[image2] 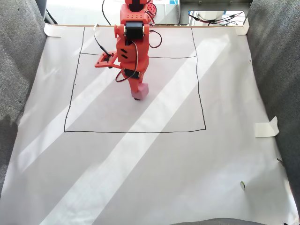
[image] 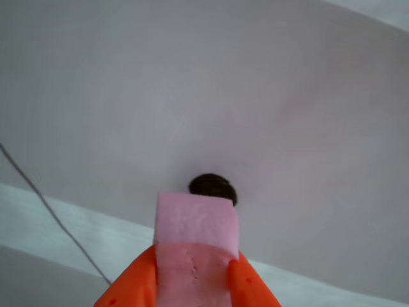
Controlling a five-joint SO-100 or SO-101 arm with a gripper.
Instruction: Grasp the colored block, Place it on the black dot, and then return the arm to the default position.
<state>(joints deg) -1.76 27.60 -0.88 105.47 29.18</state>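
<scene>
In the other view the pink colored block (image: 197, 224) sits between the two orange fingers (image: 137, 281) of my gripper (image: 195, 259), which is shut on it. The black dot (image: 214, 185) peeks out just behind the block's top edge, partly hidden by it. The fixed view shows the orange arm (image2: 132, 42) reaching down from the top centre. There its gripper (image2: 136, 87) holds the colored block (image2: 140, 91) low over the white paper. A sliver of the black dot (image2: 137, 99) shows at the block's lower edge. I cannot tell whether the block touches the paper.
A white paper sheet (image2: 150, 164) bears a drawn black square outline (image2: 135, 131). Grey fabric walls (image2: 281, 70) flank it. Cables and electronics (image2: 211, 16) lie beyond the far edge. A tape piece (image2: 266, 127) sticks at the right. A thin dark line (image: 57, 220) crosses the other view's left.
</scene>
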